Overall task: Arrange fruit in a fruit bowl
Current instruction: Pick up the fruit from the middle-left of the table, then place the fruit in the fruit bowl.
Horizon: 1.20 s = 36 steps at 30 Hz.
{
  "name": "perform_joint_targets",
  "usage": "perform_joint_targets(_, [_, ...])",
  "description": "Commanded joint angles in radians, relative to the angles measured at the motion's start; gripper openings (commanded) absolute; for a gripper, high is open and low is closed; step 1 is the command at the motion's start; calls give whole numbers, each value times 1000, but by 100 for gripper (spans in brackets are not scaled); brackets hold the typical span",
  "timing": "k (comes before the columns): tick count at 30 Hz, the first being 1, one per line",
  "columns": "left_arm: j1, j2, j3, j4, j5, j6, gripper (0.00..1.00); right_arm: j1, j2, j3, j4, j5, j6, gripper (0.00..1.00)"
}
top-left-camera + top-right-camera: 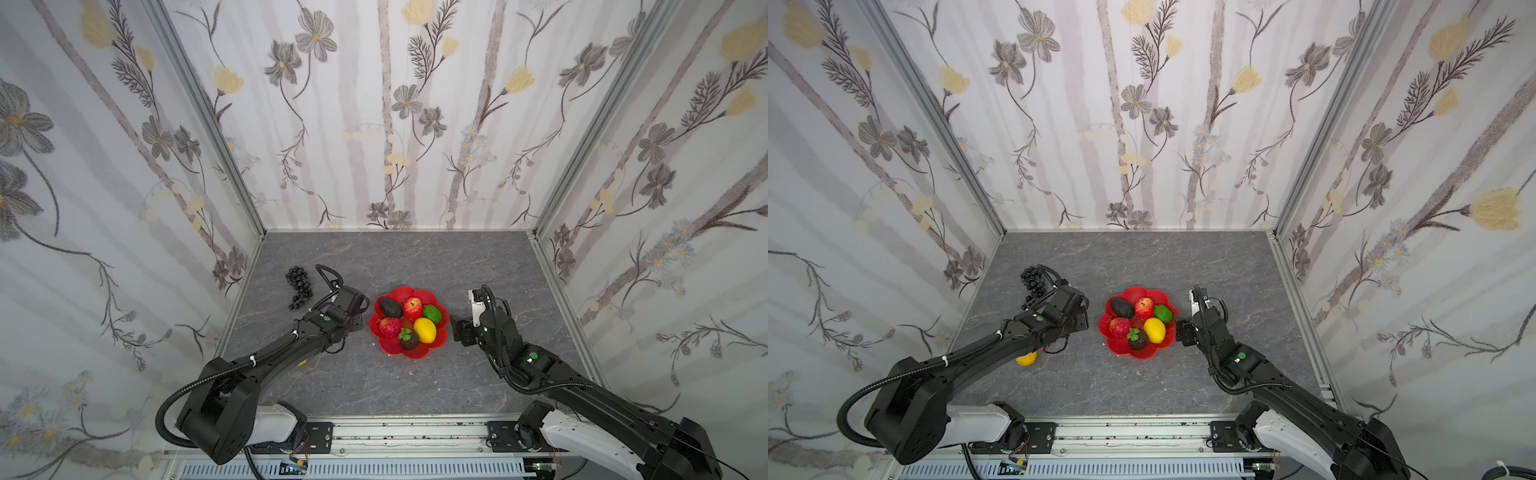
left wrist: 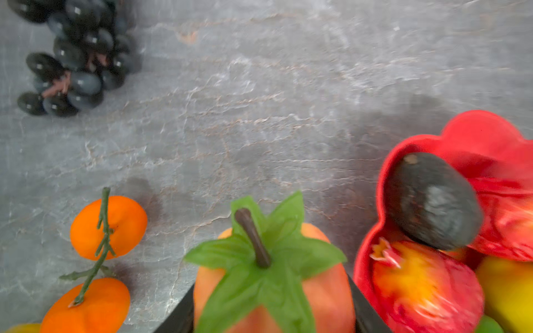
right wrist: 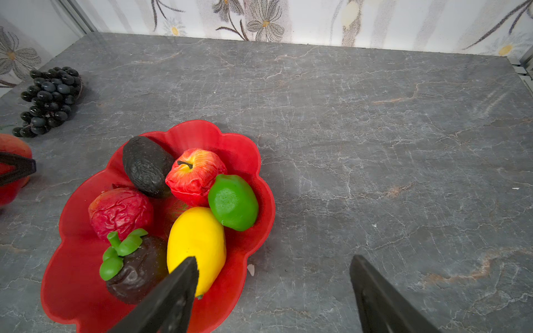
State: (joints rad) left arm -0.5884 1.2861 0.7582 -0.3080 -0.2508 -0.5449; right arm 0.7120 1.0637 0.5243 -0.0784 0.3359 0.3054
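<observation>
Though outside bowl (image 1: 388, 347), grapes (image 1: 299, 284) beside arm (image 1: 282, 348)

**Both top views:** paired cameras high over the front edge, looking steeply down on the whole table (image 1: 415, 257), with near-identical coverage. **Left wrist:** close above the table, looking down at it. **Right wrist:** low and near, facing the back wall (image 3: 288, 17). All four views share the bowl (image 1: 386, 347) and grapes (image 1: 299, 284).

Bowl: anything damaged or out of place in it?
The apple in the bowl looks crumpled and dented, and the dark red fruit is wrinkled. A small white chip lies on the table beside the rim.
</observation>
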Motion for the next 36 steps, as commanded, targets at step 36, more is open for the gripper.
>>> perform_joint_targets(36, [-451, -36, -80, 563, 286, 582, 53, 161, -115, 101, 119, -393, 237, 45])
